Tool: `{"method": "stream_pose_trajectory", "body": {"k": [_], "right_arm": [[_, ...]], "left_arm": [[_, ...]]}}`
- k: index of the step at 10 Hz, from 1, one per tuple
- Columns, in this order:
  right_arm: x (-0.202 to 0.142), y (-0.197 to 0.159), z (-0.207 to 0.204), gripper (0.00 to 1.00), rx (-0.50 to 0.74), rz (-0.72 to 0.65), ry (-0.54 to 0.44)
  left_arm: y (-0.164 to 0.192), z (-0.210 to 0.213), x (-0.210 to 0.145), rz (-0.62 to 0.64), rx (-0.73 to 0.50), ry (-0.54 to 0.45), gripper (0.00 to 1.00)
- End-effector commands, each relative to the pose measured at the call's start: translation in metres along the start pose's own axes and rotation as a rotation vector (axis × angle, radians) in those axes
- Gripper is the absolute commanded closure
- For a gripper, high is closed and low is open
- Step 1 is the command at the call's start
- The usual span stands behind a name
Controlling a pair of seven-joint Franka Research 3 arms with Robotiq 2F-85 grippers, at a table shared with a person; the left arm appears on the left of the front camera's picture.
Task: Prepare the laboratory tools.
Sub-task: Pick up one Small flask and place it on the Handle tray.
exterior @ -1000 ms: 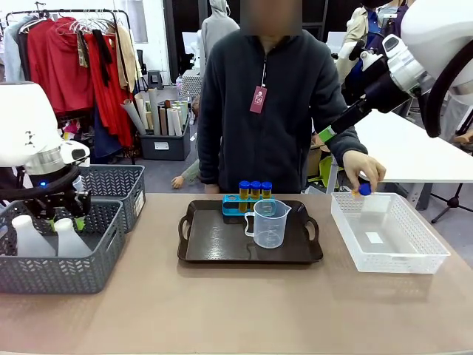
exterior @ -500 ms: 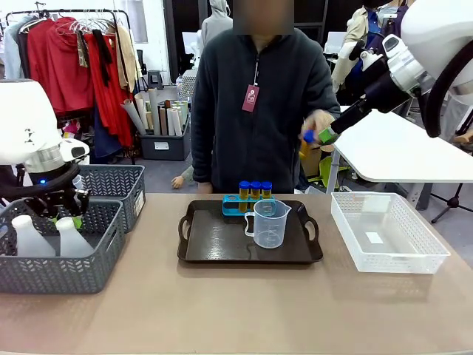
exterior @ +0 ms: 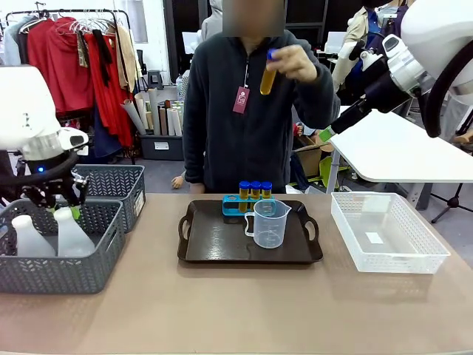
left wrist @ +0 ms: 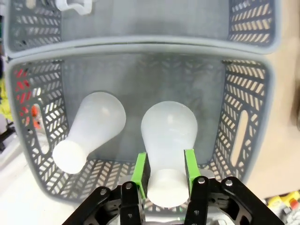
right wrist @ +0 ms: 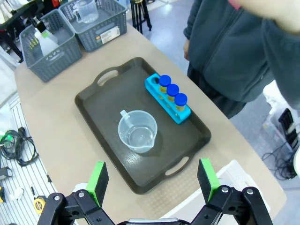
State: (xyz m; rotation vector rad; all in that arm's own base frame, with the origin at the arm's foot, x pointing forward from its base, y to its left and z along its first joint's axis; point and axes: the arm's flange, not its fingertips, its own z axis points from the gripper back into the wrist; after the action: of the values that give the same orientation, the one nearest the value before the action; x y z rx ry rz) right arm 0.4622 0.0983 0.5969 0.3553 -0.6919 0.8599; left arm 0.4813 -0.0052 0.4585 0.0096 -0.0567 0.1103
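Now that the left gripper [left wrist: 164, 171] has clamped onto the conical flask [left wrist: 168, 126] in the grey basket [left wrist: 246, 93], lift-out toward the tray [exterior: 201, 255] looks next.

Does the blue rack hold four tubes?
No, three blue-capped tubes stand in the blue rack; the person's hand holds another tube.

Clothes rack [exterior: 74, 59] of red garments back left, white table [exterior: 399, 151] right, grey floor [exterior: 159, 176], bin of rolls [exterior: 164, 140]
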Motion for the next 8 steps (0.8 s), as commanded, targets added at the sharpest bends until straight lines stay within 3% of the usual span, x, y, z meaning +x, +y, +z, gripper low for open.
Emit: {"method": "stream_pose_trajectory", "body": {"k": [1,3,6,8], "right_arm": [[0.001,-0.001,0.001,0.0,0.015,-0.004,-0.019],[0.001,-0.001,0.001,0.0,0.015,-0.004,-0.019],[0.001,-0.001,0.001,0.0,0.015,-0.004,-0.019],[0.001,-0.001,0.001,0.0,0.015,-0.004,-0.019]], "left_arm": [[-0.006,0.051,0.011,0.009,0.04,0.02,1.0],[-0.015,0.117,0.026,0.004,0.003,0.1,1.0],[-0.043,0.216,0.04,-0.048,-0.014,0.04,1.0],[-0.082,0.284,0.041,-0.124,0.053,-0.028,1.0]]}}
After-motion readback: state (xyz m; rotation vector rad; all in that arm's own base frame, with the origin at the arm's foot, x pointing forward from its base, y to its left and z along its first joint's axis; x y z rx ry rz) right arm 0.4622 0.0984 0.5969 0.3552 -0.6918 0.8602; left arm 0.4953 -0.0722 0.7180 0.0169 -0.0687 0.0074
